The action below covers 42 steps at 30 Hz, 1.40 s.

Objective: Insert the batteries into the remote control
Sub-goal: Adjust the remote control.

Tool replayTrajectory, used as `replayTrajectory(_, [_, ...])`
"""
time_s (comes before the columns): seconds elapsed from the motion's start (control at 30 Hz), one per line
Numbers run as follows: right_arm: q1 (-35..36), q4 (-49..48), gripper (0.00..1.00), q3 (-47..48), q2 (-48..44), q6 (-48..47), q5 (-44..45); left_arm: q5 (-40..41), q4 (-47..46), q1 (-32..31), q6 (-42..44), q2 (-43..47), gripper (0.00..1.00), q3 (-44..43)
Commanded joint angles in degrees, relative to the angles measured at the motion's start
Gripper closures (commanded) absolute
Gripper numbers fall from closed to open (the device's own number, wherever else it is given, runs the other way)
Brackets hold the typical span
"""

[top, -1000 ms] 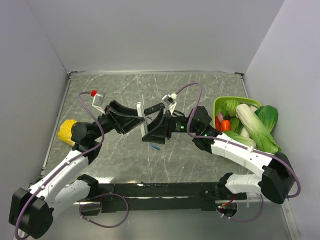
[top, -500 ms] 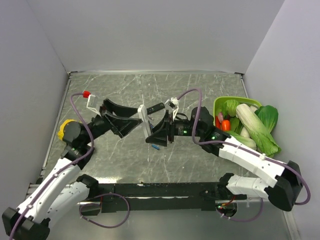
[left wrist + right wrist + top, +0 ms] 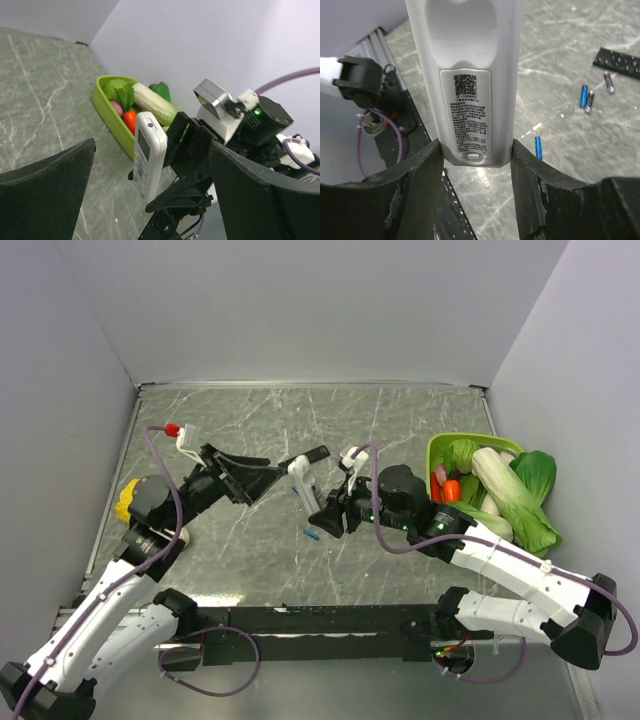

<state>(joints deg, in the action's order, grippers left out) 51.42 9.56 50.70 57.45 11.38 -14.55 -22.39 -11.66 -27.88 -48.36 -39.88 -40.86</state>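
The white remote control (image 3: 303, 482) stands on end above the table, gripped at its lower end by my right gripper (image 3: 326, 516). The right wrist view shows its back (image 3: 467, 75) with a QR label, pinched between both fingers (image 3: 476, 145). My left gripper (image 3: 272, 472) is open, its tips just left of the remote. In the left wrist view the remote's button face (image 3: 148, 155) shows between the wide-spread fingers (image 3: 152, 150). One blue battery (image 3: 313, 534) lies on the table below the remote and also shows in the right wrist view (image 3: 538, 147). A second blue battery (image 3: 583, 95) lies farther off.
A long black remote (image 3: 619, 62) lies on the table with two darker cells (image 3: 609, 82) beside it. A green basket (image 3: 436, 448) of vegetables stands at the right, with bok choy (image 3: 520, 495) spilling over it. Grey walls close in the table.
My right gripper has moved right and lower with the white remote, which now stands more upright. My left arm has swung its open gripper a little left, apart from the remote.
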Motion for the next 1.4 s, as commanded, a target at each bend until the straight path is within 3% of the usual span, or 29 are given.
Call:
replayTrajectory(0.0, [1.3,1.1,1.00,3.4,-0.6,-0.7,7.2,4.5,3.5,-2.4,0.7,-2.6,0.01,-3.7])
replayTrajectory(0.27, [1.4,0.0,1.00,3.3,0.0,11.2,9.9,13.9,-4.9,-12.4,-1.7,-6.4,0.01,1.0])
replayTrajectory(0.43, [1.6,-0.5,1.00,3.6,0.2,13.9,9.4,21.5,-4.2,-18.3,1.0,-11.9,0.04,-1.1])
replayTrajectory(0.83, [1.8,0.5,1.00,2.7,-1.8,16.9,12.9,28.0,-5.0,-24.3,1.5,-19.4,0.43,-3.0])
replayTrajectory(0.87, [1.8,0.5,1.00,2.7,-1.7,16.9,12.9,28.0,-5.0,-25.1,1.9,-20.1,0.54,-3.3])
replayTrajectory(0.93, [1.7,0.5,0.93,2.7,-1.8,16.5,12.6,27.9,-3.2,-25.6,2.3,-21.5,0.66,-4.7])
replayTrajectory(0.97, [1.7,0.7,0.87,2.9,-2.0,16.1,12.4,27.8,-2.3,-25.7,3.2,-21.6,0.77,-5.3])
replayTrajectory(1.03, [1.5,1.1,0.72,3.0,-2.3,13.9,11.6,27.6,-0.3,-25.7,4.5,-21.2,0.87,-6.6])
replayTrajectory(1.1, [1.1,2.8,0.49,3.1,-3.5,11.6,11.5,26.9,3.7,-25.2,7.5,-20.3,0.96,-8.3])
replayTrajectory(1.23, [-2.2,5.6,0.16,4.1,-5.9,3.4,3.2,19.2,11.5,-21.2,11.3,-19.1,0.99,-10.6])
replayTrajectory(1.27, [-3.9,6.6,0.06,4.7,-6.4,1.4,-2.4,17.1,13.5,-19.4,13.2,-18.7,0.99,-10.7])
replayTrajectory(1.37, [-6.3,11.9,0.00,7.7,-7.5,-7.2,-11.3,9.0,20.1,-17.7,19.1,-18.5,0.98,-12.7])
